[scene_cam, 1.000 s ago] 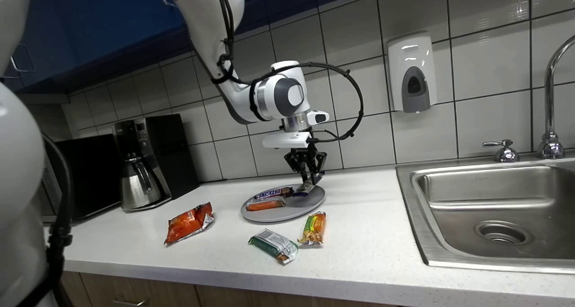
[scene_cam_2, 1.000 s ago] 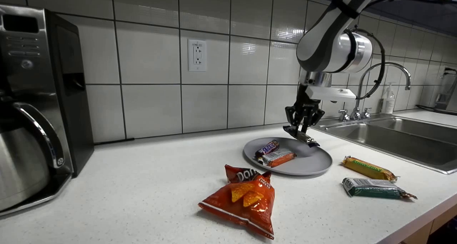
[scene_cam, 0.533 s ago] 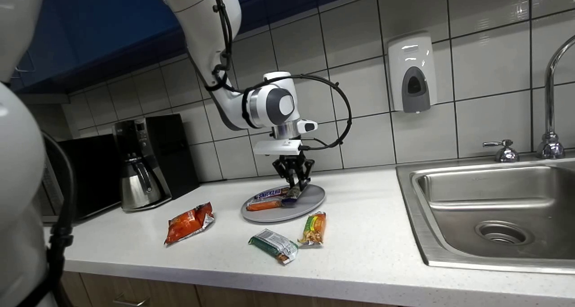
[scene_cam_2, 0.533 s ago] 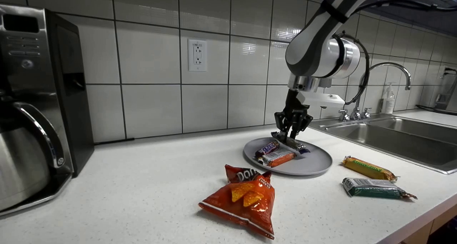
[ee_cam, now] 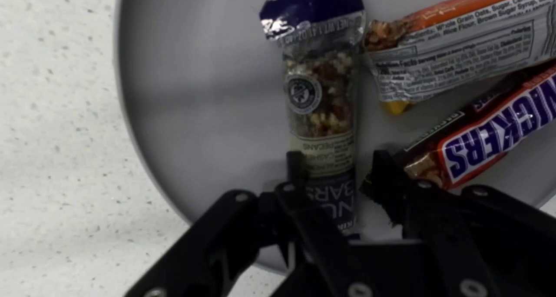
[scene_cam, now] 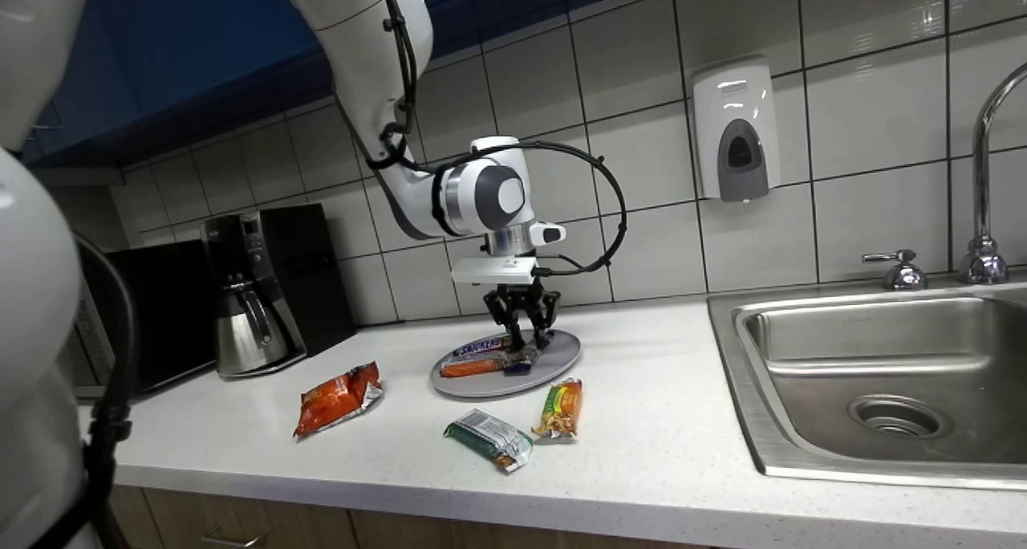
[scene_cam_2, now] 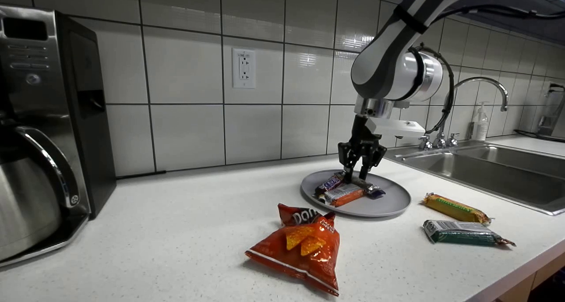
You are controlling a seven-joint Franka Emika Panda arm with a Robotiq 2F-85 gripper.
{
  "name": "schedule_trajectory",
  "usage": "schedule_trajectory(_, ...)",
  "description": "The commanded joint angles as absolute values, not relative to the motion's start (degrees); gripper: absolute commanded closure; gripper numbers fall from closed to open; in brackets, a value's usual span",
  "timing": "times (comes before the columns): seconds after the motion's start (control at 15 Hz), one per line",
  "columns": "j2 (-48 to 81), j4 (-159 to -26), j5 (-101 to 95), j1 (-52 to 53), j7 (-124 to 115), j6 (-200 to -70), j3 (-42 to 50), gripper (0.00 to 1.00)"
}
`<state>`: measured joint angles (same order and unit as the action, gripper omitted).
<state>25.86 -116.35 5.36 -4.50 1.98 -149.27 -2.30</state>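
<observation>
Both pincer (ee_cam: 340, 162) and nut bar (ee_cam: 323, 97) sit lower than a second ago, the bar now appearing to rest on the plate (ee_cam: 186, 93) beneath. Spread wider than the bar, the fingers (ee_cam: 384, 175) straddle it, a gap showing beside one of them; whether its opposite touches the wrapper cannot be told. The bar should be light, fairly stiff along its nut-filled body and slick in its film, and a hard squeeze could crumble it. The best hold is probably where the fingers stand, across the narrow width at the cream label, rather than on the flat, crimped dark end, which would likely bend or slip. Just beside one finger lies the Snickers (ee_cam: 491, 136); a little farther from the pincer is the oat bar (ee_cam: 456, 49), its end right at the nut bar's edge, touching or nearly so. Outside the plate, farther from the pincer, lie the yellow bar (scene_cam_2: 457, 208), the green bar (scene_cam_2: 465, 234) and the chips (scene_cam_2: 304, 247), and well away from it stand the sink (scene_cam: 744, 376) and the coffee maker (scene_cam: 297, 276).
</observation>
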Motion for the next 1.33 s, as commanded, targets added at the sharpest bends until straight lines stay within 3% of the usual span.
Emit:
schedule_trajectory(0.0,24.8,-115.5,7.2,-4.9,2.9,-146.6,-2.8,0.21)
schedule_trajectory(0.2,22.6,-117.1,9.9,-5.6,2.8,-146.2,-3.3,0.01)
schedule_trajectory(0.8,13.8,-126.3,12.3,-5.8,4.4,-146.1,-1.7,0.00)
schedule_trajectory(1.27,15.7,-125.2,12.0,-4.9,3.1,-147.6,-1.1,0.00)
